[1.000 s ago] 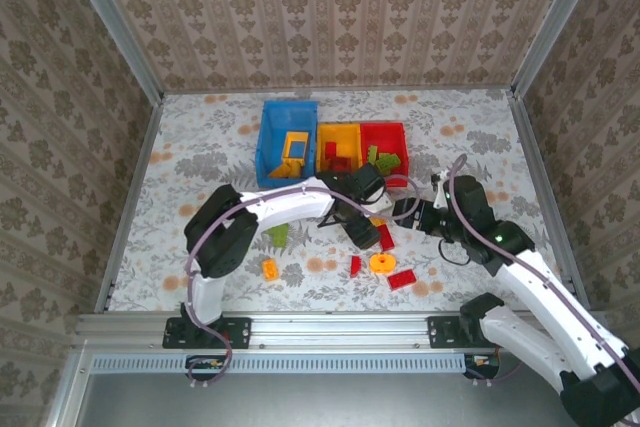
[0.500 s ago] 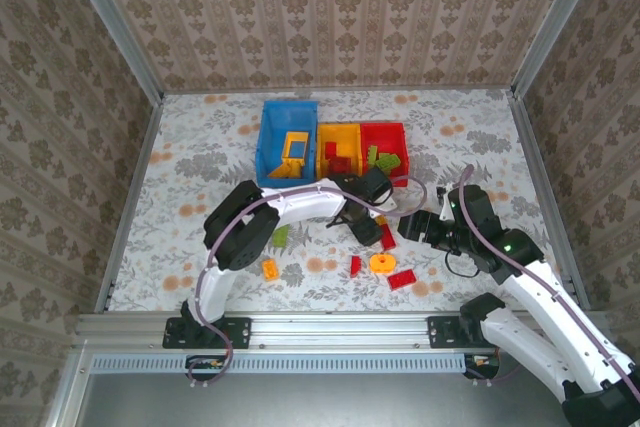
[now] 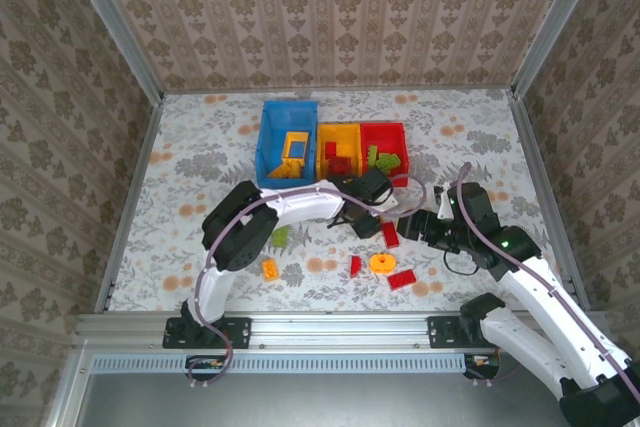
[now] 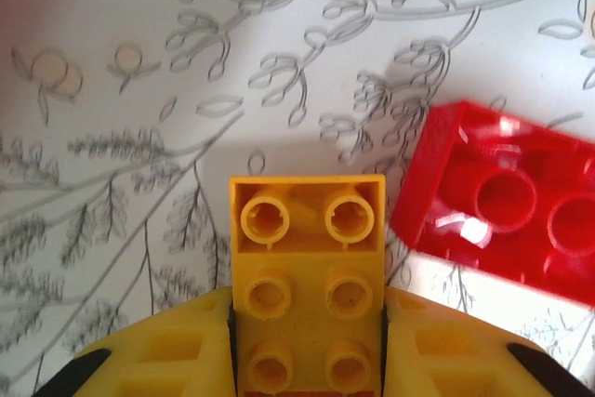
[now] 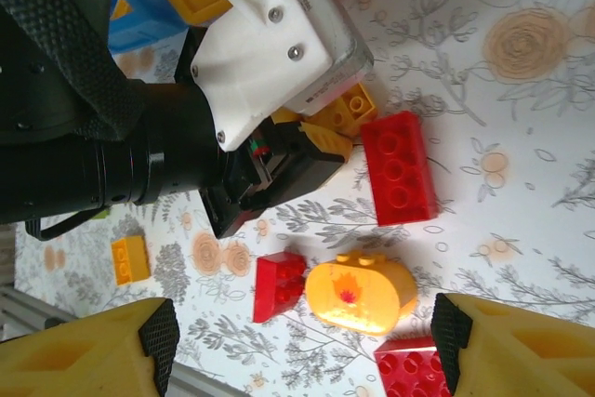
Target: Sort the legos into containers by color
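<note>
My left tool (image 4: 307,346) was clamped on a yellow brick (image 4: 308,258), a red brick (image 4: 507,202) lying just beside it on the desk (image 4: 139,90). My right tool (image 5: 297,346) stood wide apart above a yellow oval piece (image 5: 361,295).

Left arm (image 3: 290,202) bent low, left end effector (image 3: 362,224) clamped on a yellow brick (image 4: 308,258), right arm (image 3: 522,269) angled inward, right end effector (image 3: 412,226) with fingers (image 5: 102,346) spread wide
</note>
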You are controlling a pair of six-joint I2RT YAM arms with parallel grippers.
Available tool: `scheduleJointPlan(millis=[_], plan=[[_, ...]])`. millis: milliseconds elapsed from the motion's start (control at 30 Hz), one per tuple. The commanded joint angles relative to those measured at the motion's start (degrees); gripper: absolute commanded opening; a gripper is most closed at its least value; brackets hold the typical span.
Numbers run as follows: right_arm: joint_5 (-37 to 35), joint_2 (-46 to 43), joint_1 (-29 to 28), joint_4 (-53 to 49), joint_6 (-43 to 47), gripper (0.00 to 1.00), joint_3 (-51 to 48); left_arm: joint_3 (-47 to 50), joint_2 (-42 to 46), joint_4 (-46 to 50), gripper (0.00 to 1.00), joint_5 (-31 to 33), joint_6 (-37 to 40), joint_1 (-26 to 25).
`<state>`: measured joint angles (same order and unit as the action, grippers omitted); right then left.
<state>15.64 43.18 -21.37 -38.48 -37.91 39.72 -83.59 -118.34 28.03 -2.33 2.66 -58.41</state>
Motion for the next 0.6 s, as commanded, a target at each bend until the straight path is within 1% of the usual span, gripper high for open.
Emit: scheduleJointPlan(millis=[0, 67, 167, 300, 433, 500, 567], plan=[[6.33, 1.04, 0.03, 6.43, 4.03, 0.75, 2.57, 2.97, 9.5, 1.05, 0.28, 2.6, -5.43, 1.37], [7.82, 2.86, -0.94, 9.29, 6.79, 0.76, 4.03, 5.27, 14.86, 0.94, 0.29, 3.35, -8.99, 3.17], [8.2, 7.94, -4.06, 12.97, 10.99, 0.78, 7.4, 8.34, 21.92, 1.3, 0.29, 3.97, -13.28, 6.73], [5.2, 18.38, -10.43, 17.4, 14.85, 0.8, 14.37, 9.9, 27.2, 3.58, 0.29, 3.64, -16.17, 13.28], [1.11, 29.59, -13.16, 18.72, 14.06, 0.78, 23.32, 8.6, 27.51, 5.24, 0.29, 3.51, -17.95, 21.08], [-1.37, 34.51, -13.78, 18.87, 13.14, 0.77, 27.72, 5.63, 25.17, 6.72, 0.29, 3.55, -18.81, 24.79], [-1.96, 38.85, -14.01, 19.41, 12.66, 0.77, 31.3, 1.87, 21.77, 8.52, 0.29, 4.23, -19.77, 27.1]])
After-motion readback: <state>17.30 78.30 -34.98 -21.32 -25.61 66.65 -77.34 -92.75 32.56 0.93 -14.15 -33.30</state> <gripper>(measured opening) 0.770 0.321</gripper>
